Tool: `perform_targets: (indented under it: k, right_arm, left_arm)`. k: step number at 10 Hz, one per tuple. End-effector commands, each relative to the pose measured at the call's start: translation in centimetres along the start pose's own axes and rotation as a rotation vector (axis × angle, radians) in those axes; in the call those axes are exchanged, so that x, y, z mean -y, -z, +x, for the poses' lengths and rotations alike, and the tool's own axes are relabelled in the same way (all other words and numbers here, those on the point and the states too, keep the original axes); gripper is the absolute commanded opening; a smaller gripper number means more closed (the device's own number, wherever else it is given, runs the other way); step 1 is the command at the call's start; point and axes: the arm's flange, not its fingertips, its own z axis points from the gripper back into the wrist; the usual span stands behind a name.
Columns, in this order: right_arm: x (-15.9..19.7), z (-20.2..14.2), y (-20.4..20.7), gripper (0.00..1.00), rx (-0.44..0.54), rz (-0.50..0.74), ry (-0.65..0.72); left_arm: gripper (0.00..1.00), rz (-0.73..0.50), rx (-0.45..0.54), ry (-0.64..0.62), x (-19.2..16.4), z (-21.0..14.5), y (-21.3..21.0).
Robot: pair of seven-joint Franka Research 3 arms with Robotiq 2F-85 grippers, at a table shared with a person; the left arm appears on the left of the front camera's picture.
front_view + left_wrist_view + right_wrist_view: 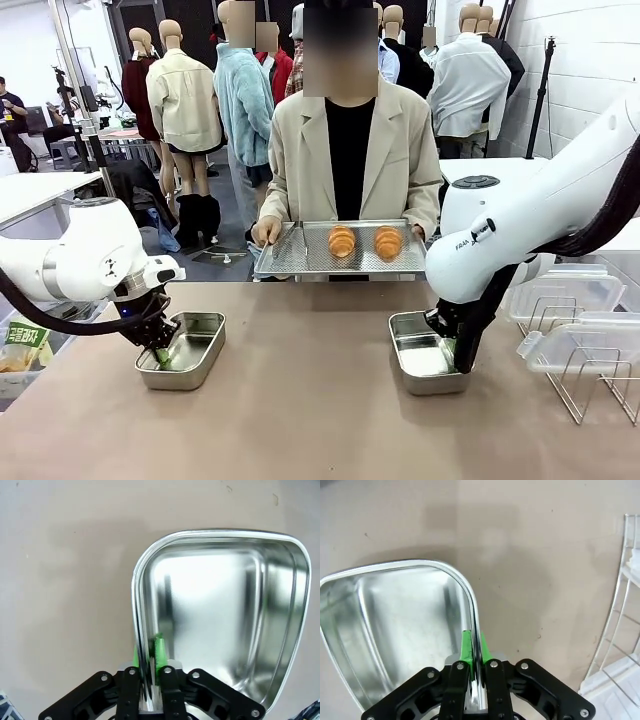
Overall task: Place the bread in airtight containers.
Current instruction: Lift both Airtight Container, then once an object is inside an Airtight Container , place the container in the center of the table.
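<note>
One green pad (pixel 159 649) inside each container (pixel 225 610)

Shiny steel containers (pixel 200 335), matt table (pixel 310 410), perforated metal tray (pixel 288 255), clear plastic lids (pixel 565 293)

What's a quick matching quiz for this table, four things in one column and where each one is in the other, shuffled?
1 rolls
2 left gripper
3 right gripper
4 lids

A clamped on the right box rim
B on the tray the person holds
C at the rack, far right
D closing on the left box rim

Pairs: 1-B, 2-D, 3-A, 4-C.
</note>
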Motion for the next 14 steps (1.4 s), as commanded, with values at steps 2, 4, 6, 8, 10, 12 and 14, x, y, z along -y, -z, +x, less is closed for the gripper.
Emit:
perform_targets:
  k: [2, 4, 6, 8, 10, 12, 14]
  right_arm:
    - [-1.3, 1.6, 0.8, 0.0, -0.163, -0.086, 0.098]
    - [0.0, 0.0, 0.0, 0.0, -0.007, -0.003, 0.018]
    - [0.0, 0.0, 0.0, 0.0, -0.007, -0.003, 0.018]
    - [0.0, 0.0, 0.0, 0.0, -0.007, -0.003, 0.018]
    - [0.0, 0.0, 0.0, 0.0, -0.007, -0.003, 0.018]
    - [0.0, 0.0, 0.0, 0.0, -0.007, -0.003, 0.018]
    - [0.7, -0.1, -3.1, 0.0, -0.004, 0.007, 0.053]
  left_arm:
    - [0.0, -0.046, -0.009, 0.018, -0.4, 0.1, -0.7]
    - [0.0, -0.016, 0.001, 0.005, 0.0, 0.1, -0.4]
    - [0.0, -0.016, 0.001, 0.005, 0.0, 0.1, -0.4]
    - [0.0, -0.016, 0.001, 0.005, 0.0, 0.1, -0.4]
    - [0.0, -0.016, 0.001, 0.005, 0.0, 0.1, -0.4]
    - [0.0, -0.026, -0.017, 0.007, 0.0, 0.1, -0.3]
    - [0.0, 0.095, -0.049, -0.081, 4.2, -0.7, -4.0]
